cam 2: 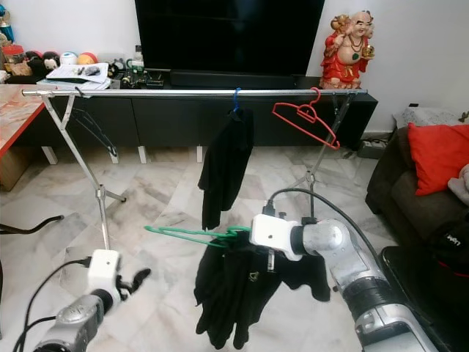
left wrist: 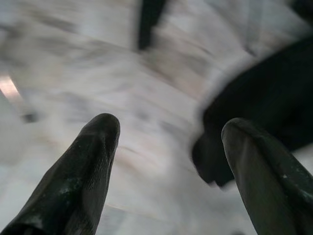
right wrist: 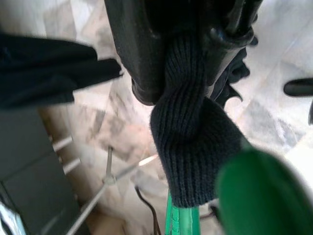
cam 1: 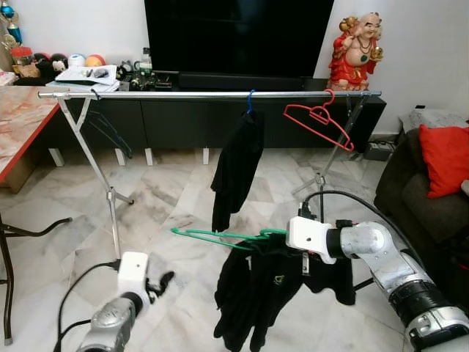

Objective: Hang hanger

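A green hanger [cam 1: 220,236] carrying a black garment [cam 1: 256,293] hangs low over the marble floor, held at its right end by my right gripper [cam 1: 277,242], which is shut on it. The right wrist view shows the black knit collar [right wrist: 193,147] and green hanger [right wrist: 259,196] pinched between the fingers. The silver clothes rail [cam 1: 183,94] runs across the room above, bearing a black garment on a blue hanger [cam 1: 238,165] and an empty red hanger [cam 1: 319,121]. My left gripper [cam 1: 163,282] is low at the left, open, holding nothing.
A dark TV cabinet [cam 1: 176,121] with a big screen stands behind the rail. A red statue [cam 1: 355,51] sits on its right end. A dark sofa with a red cushion [cam 1: 445,158] is on the right, a marble-topped table [cam 1: 18,121] on the left.
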Robot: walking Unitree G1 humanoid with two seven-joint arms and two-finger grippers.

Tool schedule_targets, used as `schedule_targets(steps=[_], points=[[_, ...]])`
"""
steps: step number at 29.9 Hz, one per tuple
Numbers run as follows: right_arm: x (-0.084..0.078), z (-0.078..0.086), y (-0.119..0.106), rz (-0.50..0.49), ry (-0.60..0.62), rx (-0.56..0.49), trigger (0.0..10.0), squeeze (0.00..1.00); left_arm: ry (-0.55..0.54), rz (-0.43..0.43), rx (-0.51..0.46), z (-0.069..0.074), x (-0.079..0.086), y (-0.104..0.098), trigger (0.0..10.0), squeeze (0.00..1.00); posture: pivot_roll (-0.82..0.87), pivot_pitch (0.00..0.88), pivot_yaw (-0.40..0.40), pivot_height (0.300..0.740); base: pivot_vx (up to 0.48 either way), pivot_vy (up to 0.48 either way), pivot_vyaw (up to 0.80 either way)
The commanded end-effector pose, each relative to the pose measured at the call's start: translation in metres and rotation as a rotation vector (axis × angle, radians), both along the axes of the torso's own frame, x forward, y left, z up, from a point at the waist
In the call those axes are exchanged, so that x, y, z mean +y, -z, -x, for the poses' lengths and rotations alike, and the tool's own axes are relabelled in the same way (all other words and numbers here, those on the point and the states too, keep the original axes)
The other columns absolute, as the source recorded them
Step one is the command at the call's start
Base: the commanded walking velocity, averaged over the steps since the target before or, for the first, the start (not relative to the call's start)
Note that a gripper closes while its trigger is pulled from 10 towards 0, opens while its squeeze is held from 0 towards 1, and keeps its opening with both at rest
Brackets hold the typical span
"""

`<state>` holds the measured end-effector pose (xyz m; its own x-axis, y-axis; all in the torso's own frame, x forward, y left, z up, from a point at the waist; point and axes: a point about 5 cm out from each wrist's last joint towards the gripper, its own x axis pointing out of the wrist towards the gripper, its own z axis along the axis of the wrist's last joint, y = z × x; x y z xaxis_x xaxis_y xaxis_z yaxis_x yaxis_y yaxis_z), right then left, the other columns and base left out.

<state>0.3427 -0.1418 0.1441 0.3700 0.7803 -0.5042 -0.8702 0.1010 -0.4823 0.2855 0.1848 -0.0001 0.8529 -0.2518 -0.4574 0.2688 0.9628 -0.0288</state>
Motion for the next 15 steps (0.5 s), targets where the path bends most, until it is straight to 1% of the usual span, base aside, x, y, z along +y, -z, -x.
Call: schedule_targets(steps=[1, 4, 8, 13, 15], points=[[0.006, -0.001, -0.018, -0.074, -0.019, -0.051, 0.0, 0.00, 0.084, 0.032, 0.033, 0.006, -0.010, 0.006, 10.0, 0.00, 0.10, 0.000, -0.063, 0.740, 0.000, 0.000, 0.00], [0.012, 0.002, -0.025, -0.095, -0.051, -0.058, 0.0, 0.00, 0.086, 0.033, 0.007, 0.003, -0.008, 0.003, 10.0, 0.00, 0.10, 0.000, -0.063, 0.740, 0.000, 0.000, 0.00], [0.016, 0.006, -0.029, -0.083, -0.092, -0.060, 0.0, 0.00, 0.105, 0.047, -0.010, 0.000, -0.006, -0.001, 10.0, 0.00, 0.10, 0.000, -0.073, 0.740, 0.000, 0.000, 0.00], [0.018, 0.009, -0.031, -0.086, -0.100, -0.058, 0.0, 0.00, 0.138, 0.026, -0.011, 0.000, -0.008, -0.001, 10.0, 0.00, 0.10, 0.000, -0.072, 0.740, 0.000, 0.000, 0.00], [0.020, 0.012, -0.035, -0.090, -0.113, -0.061, 0.0, 0.00, 0.139, 0.051, -0.021, -0.001, -0.011, -0.002, 10.0, 0.00, 0.10, 0.000, -0.072, 0.740, 0.000, 0.000, 0.00]])
